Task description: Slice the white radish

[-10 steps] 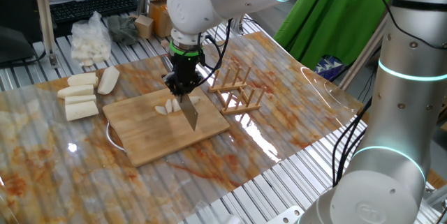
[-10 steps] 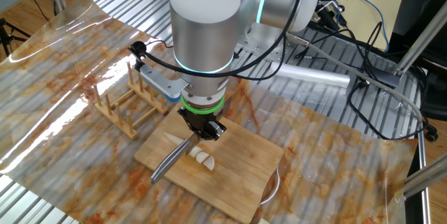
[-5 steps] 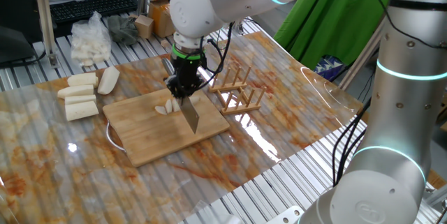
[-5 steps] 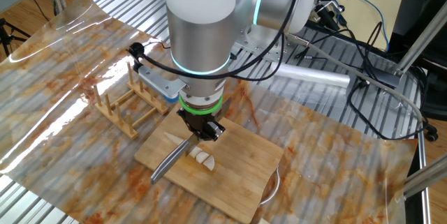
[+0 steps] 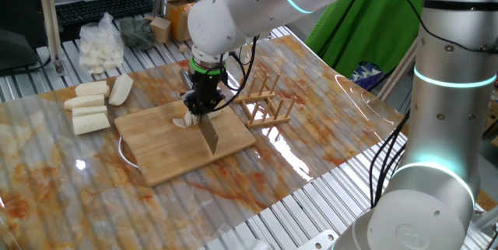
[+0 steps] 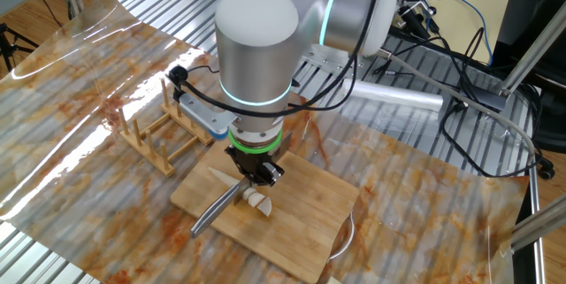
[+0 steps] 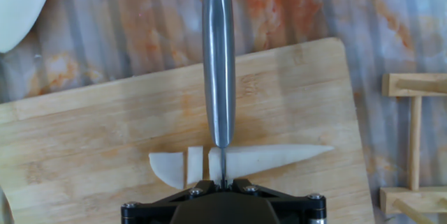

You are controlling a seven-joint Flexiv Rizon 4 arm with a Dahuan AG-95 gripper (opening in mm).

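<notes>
The white radish [image 7: 272, 158] lies on the wooden cutting board [image 7: 84, 133], its pointed end to the right in the hand view. Two thin slices [image 7: 169, 168] lie cut off at its left end. My gripper [image 7: 222, 185] is shut on the blade of a steel knife [image 7: 218, 63]. The blade runs across the radish just right of the slices. In one fixed view, the gripper [image 5: 204, 103] stands over the radish [image 5: 184, 121] with the knife [image 5: 210, 135] pointing down onto the board [image 5: 167, 156]. In the other fixed view, the gripper [image 6: 256, 173] hides part of the radish [image 6: 258, 201].
Several blocky cream-white chunks [image 5: 89, 106] lie left of the board, one showing in the hand view [image 7: 17, 1]. A clear bag of white pieces [image 5: 101, 44] sits behind them. A wooden rack [image 5: 264, 102] stands right of the board, also in the other fixed view [image 6: 164, 134].
The gripper has come down a little with the knife, bringing the blade lower over the radish. The slices and the board have not moved.
</notes>
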